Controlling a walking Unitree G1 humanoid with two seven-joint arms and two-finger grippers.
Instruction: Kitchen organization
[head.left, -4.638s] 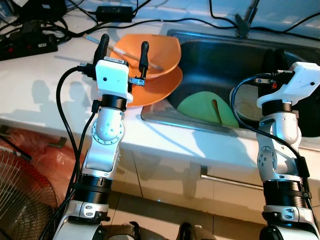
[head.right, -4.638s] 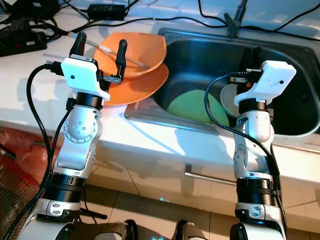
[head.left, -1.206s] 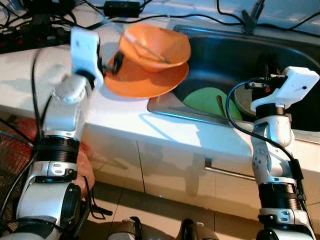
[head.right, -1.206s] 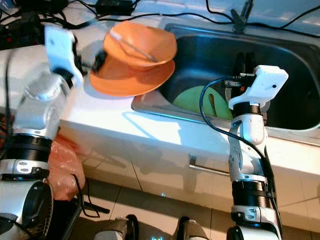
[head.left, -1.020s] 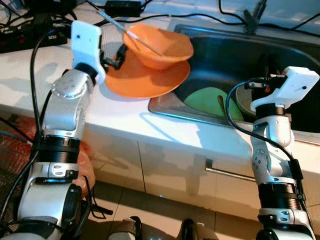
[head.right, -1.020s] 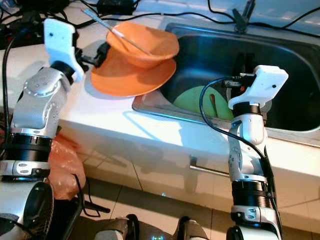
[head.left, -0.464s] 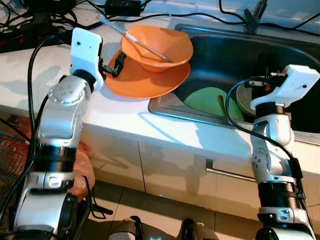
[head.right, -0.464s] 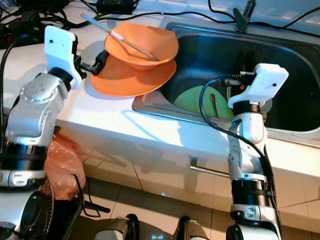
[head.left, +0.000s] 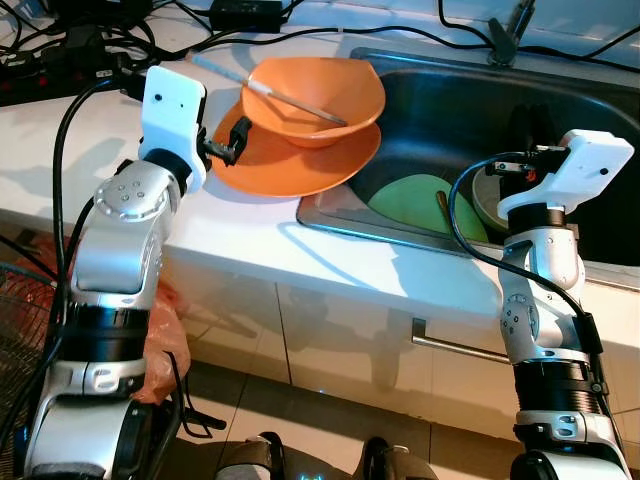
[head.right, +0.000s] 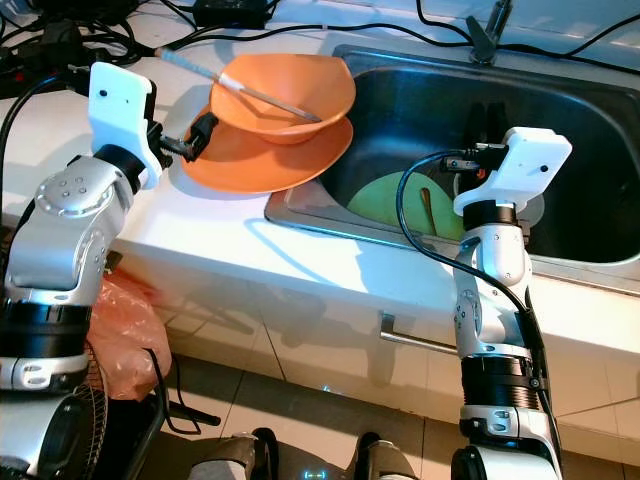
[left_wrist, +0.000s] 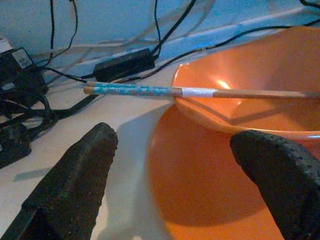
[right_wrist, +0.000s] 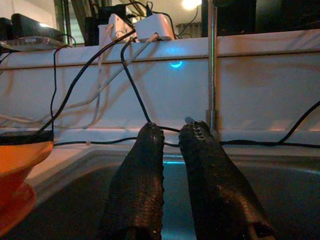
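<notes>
Here the left gripper sits at the left rim of the orange plate on the white counter, fingers spread wide and holding nothing. On the plate rests an orange bowl, a chopstick lying across it. The right gripper hangs over the steel sink with fingers slightly apart, empty. A green plate lies in the sink. Black cables trail beyond.
</notes>
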